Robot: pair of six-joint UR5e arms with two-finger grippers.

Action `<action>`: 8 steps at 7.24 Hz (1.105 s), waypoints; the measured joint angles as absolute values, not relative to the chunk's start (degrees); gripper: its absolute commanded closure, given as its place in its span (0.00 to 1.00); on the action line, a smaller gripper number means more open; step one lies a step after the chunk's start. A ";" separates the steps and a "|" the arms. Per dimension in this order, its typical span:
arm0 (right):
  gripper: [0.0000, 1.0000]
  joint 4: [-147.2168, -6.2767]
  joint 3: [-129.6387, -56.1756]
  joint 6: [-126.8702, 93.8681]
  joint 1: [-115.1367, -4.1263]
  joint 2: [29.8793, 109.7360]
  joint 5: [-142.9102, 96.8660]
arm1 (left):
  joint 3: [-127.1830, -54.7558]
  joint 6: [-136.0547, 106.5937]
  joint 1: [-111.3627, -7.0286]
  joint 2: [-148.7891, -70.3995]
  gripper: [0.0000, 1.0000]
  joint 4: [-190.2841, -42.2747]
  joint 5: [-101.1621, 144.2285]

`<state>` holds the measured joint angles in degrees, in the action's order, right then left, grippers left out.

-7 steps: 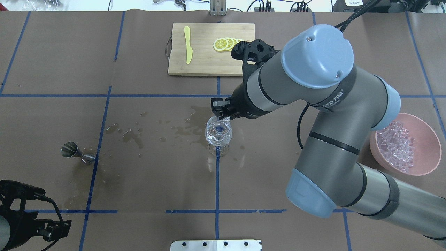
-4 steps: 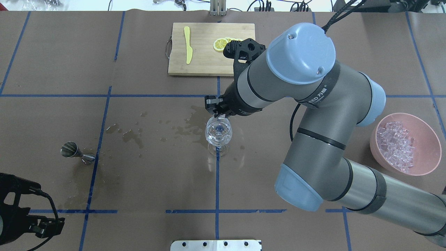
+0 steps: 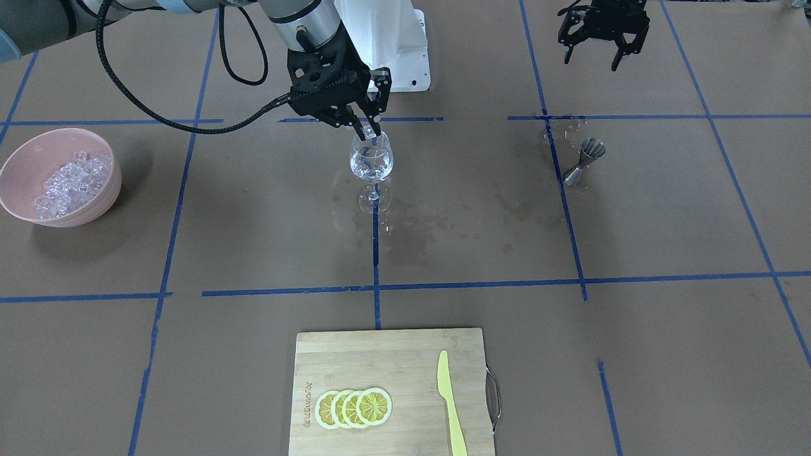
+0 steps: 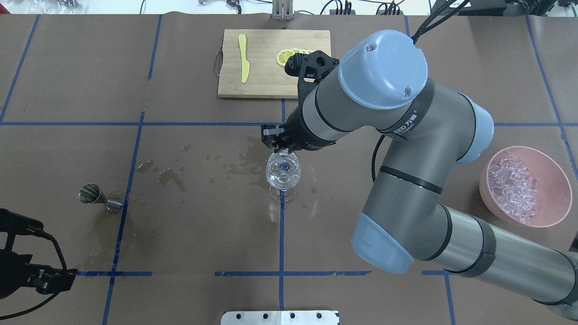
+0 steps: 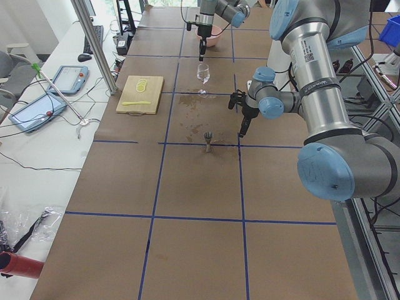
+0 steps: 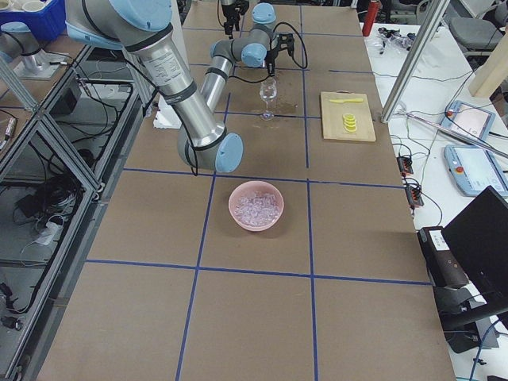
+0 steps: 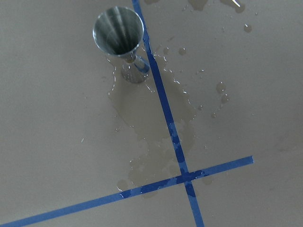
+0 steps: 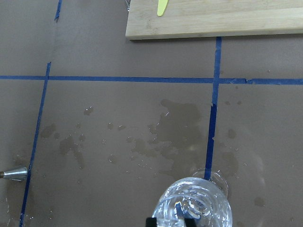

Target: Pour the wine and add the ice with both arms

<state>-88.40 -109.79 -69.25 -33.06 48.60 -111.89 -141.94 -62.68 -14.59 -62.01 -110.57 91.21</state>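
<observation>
A clear stemmed glass [image 3: 372,161] [image 4: 283,174] stands mid-table with clear ice pieces in its bowl; I cannot make out any wine in it. My right gripper [image 3: 370,132] [image 4: 280,146] hangs just over the glass rim, shut on a small ice cube. In the right wrist view the glass [image 8: 194,208] sits right below the fingertips. More ice [image 3: 70,177] [image 4: 515,187] is heaped in a pink bowl [image 3: 12,158] [image 4: 555,171] off to my right. My left gripper [image 3: 592,57] [image 4: 56,282] is open and empty, near my base.
A steel jigger [image 3: 586,158] [image 4: 97,196] [image 7: 120,35] stands on my left side. Wet stains darken the paper [image 4: 244,164] around the glass and jigger. At the far edge a wooden board [image 3: 389,354] [image 4: 271,83] carries lemon slices [image 3: 355,407] and a yellow knife [image 3: 450,405].
My right arm has shifted a little leftward, bringing the gripper and its cube over the glass rim. The left gripper has risen a little.
</observation>
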 measured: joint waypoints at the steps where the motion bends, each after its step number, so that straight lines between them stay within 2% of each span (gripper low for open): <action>1: 0.05 -88.36 -109.79 -69.26 -33.03 48.58 -111.88 | -142.09 -61.00 -16.53 -62.09 0.00 -110.57 92.19; 2: 0.01 -88.34 -109.85 -69.26 -33.03 48.55 -111.88 | -142.29 -58.20 -19.53 -62.19 0.00 -110.57 93.84; 5: 0.01 -88.54 -110.65 -69.70 -33.13 48.52 -112.06 | -141.83 -45.18 -32.84 -64.44 0.00 -109.60 100.97; 6: 0.00 -88.68 -111.34 -70.30 -33.36 48.49 -112.26 | -141.64 -40.15 -38.06 -67.41 0.00 -106.68 103.98; 8: 0.00 -90.95 -113.42 -70.67 -34.48 48.49 -112.82 | -140.19 -29.13 -47.83 -78.29 0.00 -94.27 106.69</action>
